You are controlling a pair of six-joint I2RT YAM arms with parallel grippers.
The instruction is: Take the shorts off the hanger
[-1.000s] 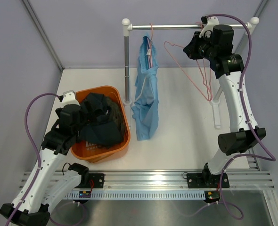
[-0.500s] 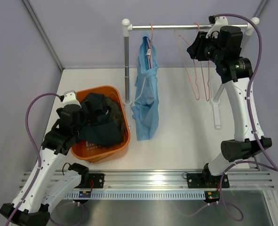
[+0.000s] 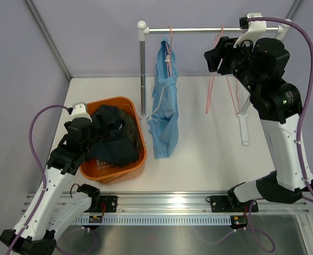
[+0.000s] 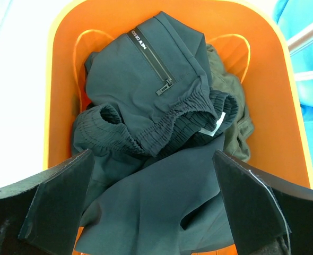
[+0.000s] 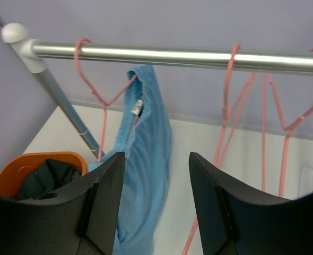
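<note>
Two pairs look done: the navy shorts (image 4: 146, 106) and the olive shorts (image 4: 233, 119) lie in the orange basket (image 4: 285, 106), under the open, empty left hand (image 4: 152, 155). The light blue shorts (image 3: 164, 111) hang from a pink hanger (image 5: 100, 96) on the rail (image 5: 172, 56), not yet removed. The right hand (image 5: 155, 159), open and empty, faces them from nearby without touching.

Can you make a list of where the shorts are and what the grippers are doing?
Blue shorts: on a hanger on the rail
Navy shorts: top of the pile in the basket
Olive shorts: in the basket, under the navy
Empty hangers: on the rail, right of the blue shorts
Left gripper: open, over the basket
Right gripper: open, empty, facing the rail
</note>
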